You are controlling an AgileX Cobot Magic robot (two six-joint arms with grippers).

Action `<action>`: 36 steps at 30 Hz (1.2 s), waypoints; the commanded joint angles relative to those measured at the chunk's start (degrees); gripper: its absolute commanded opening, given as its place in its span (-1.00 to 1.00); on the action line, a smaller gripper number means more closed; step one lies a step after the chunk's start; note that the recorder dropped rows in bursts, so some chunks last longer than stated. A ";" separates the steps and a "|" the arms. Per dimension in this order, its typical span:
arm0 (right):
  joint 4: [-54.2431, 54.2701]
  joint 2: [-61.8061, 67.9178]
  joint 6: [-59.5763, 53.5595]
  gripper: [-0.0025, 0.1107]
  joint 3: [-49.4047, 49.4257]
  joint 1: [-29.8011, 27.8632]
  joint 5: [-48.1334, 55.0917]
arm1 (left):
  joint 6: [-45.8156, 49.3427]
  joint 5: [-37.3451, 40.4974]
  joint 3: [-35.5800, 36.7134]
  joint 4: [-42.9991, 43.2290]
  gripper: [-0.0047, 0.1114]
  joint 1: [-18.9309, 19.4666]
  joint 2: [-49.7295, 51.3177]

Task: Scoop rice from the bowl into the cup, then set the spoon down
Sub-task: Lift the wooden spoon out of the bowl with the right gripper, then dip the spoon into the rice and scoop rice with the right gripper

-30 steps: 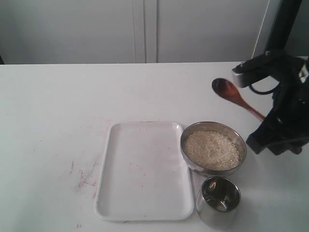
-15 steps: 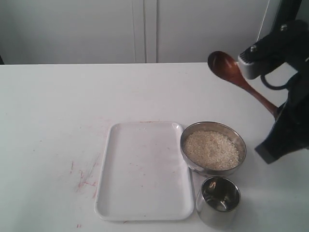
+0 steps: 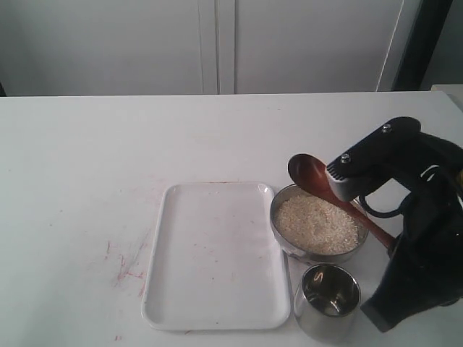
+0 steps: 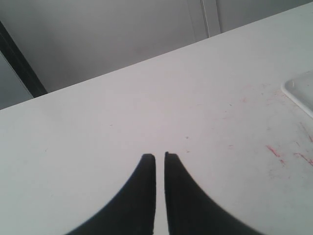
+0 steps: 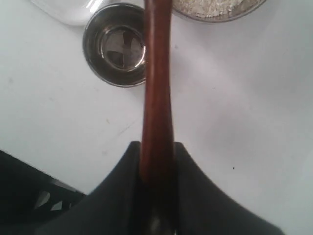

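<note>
The dark wooden spoon (image 3: pixel 309 176) hangs tilted above the steel bowl (image 3: pixel 279 211), its empty oval head over the bowl's far left rim. White rice (image 3: pixel 318 224) fills the bowl. In front of the bowl stands the small steel cup (image 3: pixel 327 296), with no rice showing inside. My right gripper (image 5: pixel 156 145) is shut on the end of the spoon (image 5: pixel 157 83) handle; the right wrist view shows the cup (image 5: pixel 115 44) and the bowl's edge (image 5: pixel 222 16) beyond it. My left gripper (image 4: pixel 160 155) is part open and empty, well above bare table; the exterior view does not show it.
A white rectangular tray (image 3: pixel 215 253) lies just left of the bowl and cup, and its corner (image 4: pixel 299 93) shows in the left wrist view. Red marks stain the table (image 3: pixel 123 267) left of the tray. The black right arm (image 3: pixel 423 246) looms right of the bowl.
The right arm first lifted the spoon, then swung down and toward the front. The spoon's head has dropped from high at the back right to just over the bowl's rim.
</note>
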 commanded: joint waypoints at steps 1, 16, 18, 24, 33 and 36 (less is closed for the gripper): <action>0.63 -0.39 1.52 -0.96 0.26 0.20 0.03 | -0.08 -0.34 -0.36 -0.50 -0.67 -0.40 0.05; 7.24 -9.46 3.35 -0.96 0.26 0.20 0.03 | -0.08 -0.34 -0.36 -0.50 -0.67 -0.40 0.05; 1.58 -9.57 2.61 -0.96 0.26 0.20 0.03 | -0.08 -0.34 -0.36 -0.50 -0.67 -0.40 0.05; -24.44 -5.85 -0.52 -0.96 0.64 0.20 0.03 | -0.08 -0.34 -0.36 -0.50 -0.67 -0.40 0.05; -32.32 4.98 -4.69 -0.96 0.64 0.20 0.03 | -0.08 -0.34 -0.36 -0.50 -0.67 -0.40 0.05; -32.49 8.29 -4.70 -0.96 0.64 0.20 0.03 | -0.08 -0.34 -0.36 -0.50 -0.67 -0.40 0.05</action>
